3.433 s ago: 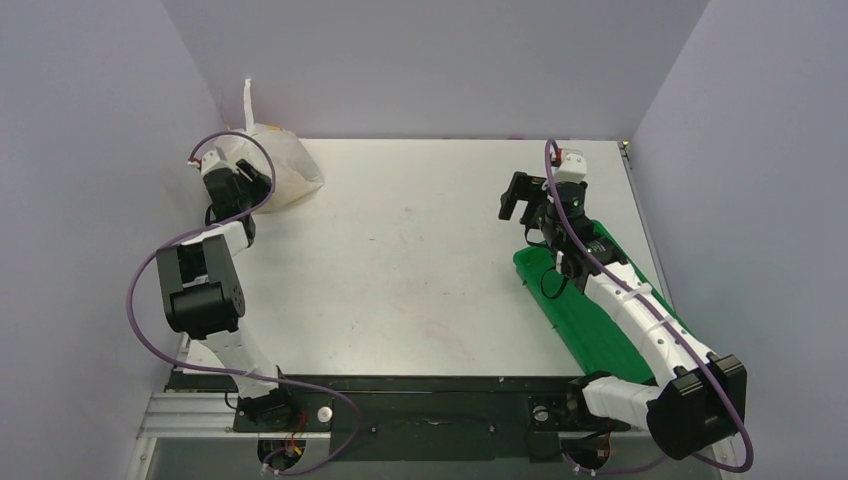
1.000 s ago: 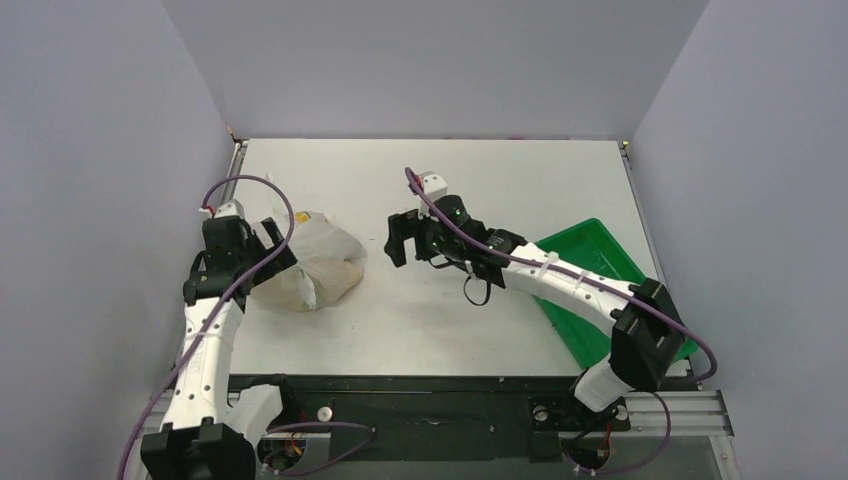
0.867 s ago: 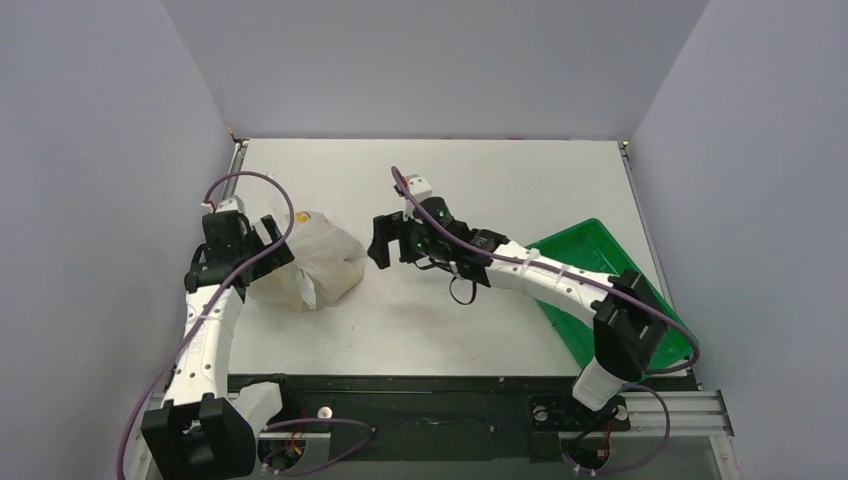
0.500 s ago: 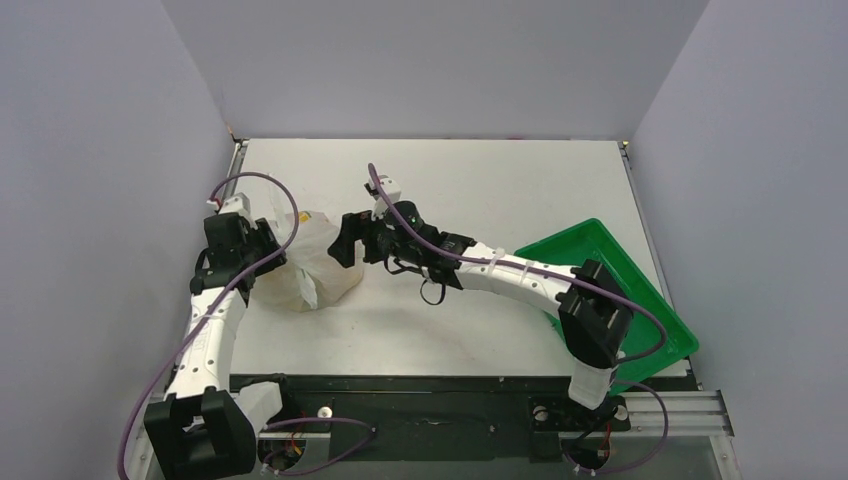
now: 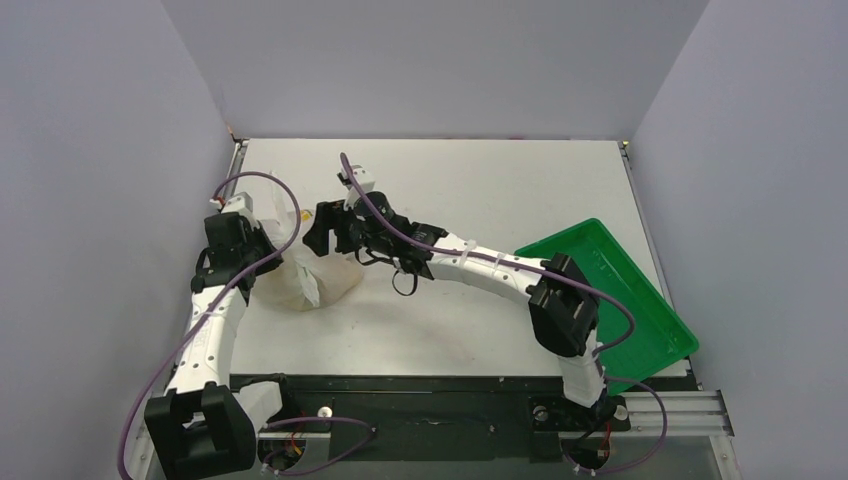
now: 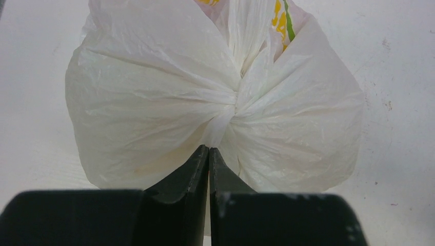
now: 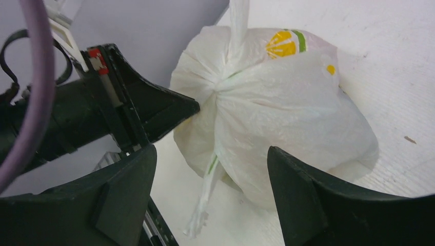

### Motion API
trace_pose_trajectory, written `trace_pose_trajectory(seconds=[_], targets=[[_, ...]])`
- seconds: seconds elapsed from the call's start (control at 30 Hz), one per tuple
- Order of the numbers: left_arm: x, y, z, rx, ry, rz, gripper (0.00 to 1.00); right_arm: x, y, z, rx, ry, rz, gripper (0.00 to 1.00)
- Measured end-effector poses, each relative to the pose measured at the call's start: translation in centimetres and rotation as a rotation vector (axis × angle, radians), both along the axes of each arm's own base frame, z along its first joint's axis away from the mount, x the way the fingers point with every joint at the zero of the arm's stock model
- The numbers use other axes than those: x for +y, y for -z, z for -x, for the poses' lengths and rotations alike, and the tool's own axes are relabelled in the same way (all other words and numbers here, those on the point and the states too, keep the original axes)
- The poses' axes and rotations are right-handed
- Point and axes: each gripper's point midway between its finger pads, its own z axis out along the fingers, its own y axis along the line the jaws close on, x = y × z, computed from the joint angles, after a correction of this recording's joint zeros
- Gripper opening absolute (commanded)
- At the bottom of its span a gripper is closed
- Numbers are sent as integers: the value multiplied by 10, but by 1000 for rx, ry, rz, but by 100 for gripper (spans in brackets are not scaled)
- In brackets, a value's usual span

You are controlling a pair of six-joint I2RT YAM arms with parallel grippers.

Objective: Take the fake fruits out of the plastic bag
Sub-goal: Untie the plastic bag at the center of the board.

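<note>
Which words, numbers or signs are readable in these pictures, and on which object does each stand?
No text is readable.
The plastic bag carries a yellow and green printed mark, without legible letters.
A red patch on the left gripper is too small to read.

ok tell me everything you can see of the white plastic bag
The thin, crinkly, translucent white plastic bag lies bulging near the left edge of the pale table. Its neck is gathered tight, with yellow-green print and a loose handle strip nearby. The left end effector is shut on the gathered folds; the right end effector faces it, open, contact unclear.
</note>
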Motion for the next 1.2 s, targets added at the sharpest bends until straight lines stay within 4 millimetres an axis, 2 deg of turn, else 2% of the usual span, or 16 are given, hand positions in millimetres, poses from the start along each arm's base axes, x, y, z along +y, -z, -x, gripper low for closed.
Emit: trace_pose_trajectory(seconds=[0.13,0.17,0.2,0.27,0.4,0.53,0.63,0.77,0.8,0.9,1.0,1.2], targets=[[-2,2,-1,5,8,7,0,16,-9,0,-20,10,-4,70],[-2,3,-1,9,10,10,6,19,-7,1,-19,12,4,69],[-3,5,-1,14,12,12,19,22,-5,1,-18,12,9,68],[-3,5,-1,16,15,12,34,30,1,1,-15,13,20,67],[0,3,-1,8,0,2,46,36,28,1,9,12,68,66],[4,-1,0,-6,-17,-12,49,40,54,-1,31,15,112,66],[5,5,-1,17,-22,-14,45,42,65,-2,43,18,127,66],[3,25,0,87,-18,4,3,42,70,-3,59,26,128,66],[3,29,0,100,-13,7,0,42,70,-3,60,31,127,66],[0,30,0,104,3,12,0,42,65,-7,52,51,121,70],[-2,26,0,88,15,17,0,41,59,-12,33,82,127,79],[-13,2,-2,-5,72,31,0,39,46,-19,-25,134,146,83]])
